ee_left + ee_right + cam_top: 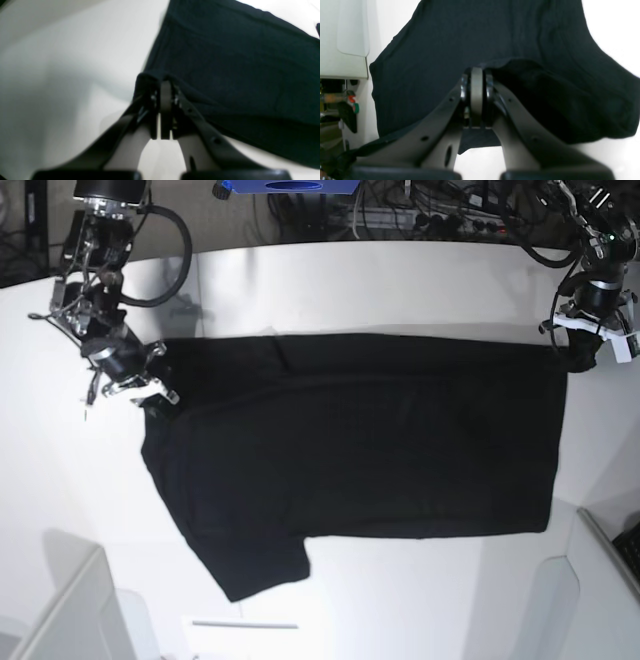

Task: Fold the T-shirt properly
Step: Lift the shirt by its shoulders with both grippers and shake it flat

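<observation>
The black T-shirt (370,450) is partly lifted off the table, one sleeve jutting out.

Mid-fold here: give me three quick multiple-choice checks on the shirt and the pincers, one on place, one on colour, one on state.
1. Where in the base view does the free sleeve lie?
A. lower left
B. top right
C. centre

2. What colour is the T-shirt?
A. white
B. black
C. red

3. How do both pincers stand?
A. wide open above the table
B. out of sight
C. shut on the T-shirt's edge

Answers:
1 A: the sleeve sticks out at the lower left of the T-shirt, which lies only partly on the table.
2 B: the cloth is black in every view.
3 C: the left pincer and the right pincer each have their jaws pressed together on black cloth.
</observation>
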{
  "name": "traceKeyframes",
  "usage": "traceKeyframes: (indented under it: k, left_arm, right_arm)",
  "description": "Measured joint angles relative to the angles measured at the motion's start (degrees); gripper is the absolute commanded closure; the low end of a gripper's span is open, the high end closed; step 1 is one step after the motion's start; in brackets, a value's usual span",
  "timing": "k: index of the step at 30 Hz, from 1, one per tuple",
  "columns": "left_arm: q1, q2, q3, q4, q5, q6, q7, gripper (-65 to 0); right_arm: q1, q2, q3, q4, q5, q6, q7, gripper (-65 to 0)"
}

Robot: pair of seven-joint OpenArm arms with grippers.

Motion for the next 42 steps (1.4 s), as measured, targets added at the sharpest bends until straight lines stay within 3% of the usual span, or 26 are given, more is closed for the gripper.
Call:
traceKeyframes:
  k: [6, 11, 17, 20, 25, 28, 31, 37, 38, 40, 42]
  left_arm:
    - [-3.50, -0.15, 0.00, -0.24, 0.00, -0.02, 1.53, 0.0]
    - [-6.43, 0.02, 0.00, -0.37, 7.54, -0.04, 2.08, 0.0]
    - [-8.07, -0.35, 2.14, -6.73, 9.51, 0.35, 1.81, 0.0]
    - [-8.48, -0.83, 5.03, -8.24, 10.29, -0.11, 1.79, 0.0]
    - [-10.45, -1.01, 5.22, -9.86, 13.14, -0.02, 1.31, 0.0]
    - [-11.23, -1.20, 5.20, -10.45, 13.60, 0.00, 1.29, 0.0]
    - [-11.69, -1.29, 5.27, -11.50, 13.44, -0.07, 1.25, 0.0]
    - [-11.41, -1.29, 5.22, -12.28, 13.66, -0.02, 1.38, 0.0]
    - [-11.43, -1.29, 5.25, -12.28, 13.66, -0.02, 1.31, 0.0]
    - [-11.43, -1.29, 5.25, -12.28, 13.68, -0.02, 1.29, -0.5]
    - [-11.41, -1.29, 5.18, -12.26, 13.51, -0.02, 1.25, -14.5]
  right_arm:
    - [3.04, 0.00, 0.00, -3.37, 0.00, 0.00, -0.04, 0.0]
    - [5.01, -0.02, 0.00, -6.54, 0.00, 0.00, -0.13, 0.0]
    - [8.13, 0.35, -4.79, -10.32, -0.11, -0.02, 0.33, 0.0]
    - [8.85, -0.04, -5.27, -11.32, 0.00, -2.97, 0.31, 0.0]
    - [9.35, 0.46, -4.90, -11.74, -0.24, -3.89, 0.55, 0.0]
    - [9.64, 0.13, -4.90, -11.72, -0.63, -3.87, 0.50, 0.0]
    - [9.46, 0.13, -4.87, -11.72, -5.05, -3.91, 0.57, 0.0]
    - [9.29, -0.13, -4.85, -11.74, -4.98, -3.89, 0.52, 0.0]
    - [9.29, -0.15, -4.76, -11.74, -4.98, -3.89, 0.52, -1.5]
    - [9.31, -0.13, -4.72, -11.72, -5.14, -3.87, 0.61, -17.1]
    - [8.98, -0.13, -4.66, -11.45, -4.98, -3.89, 0.85, -27.6]
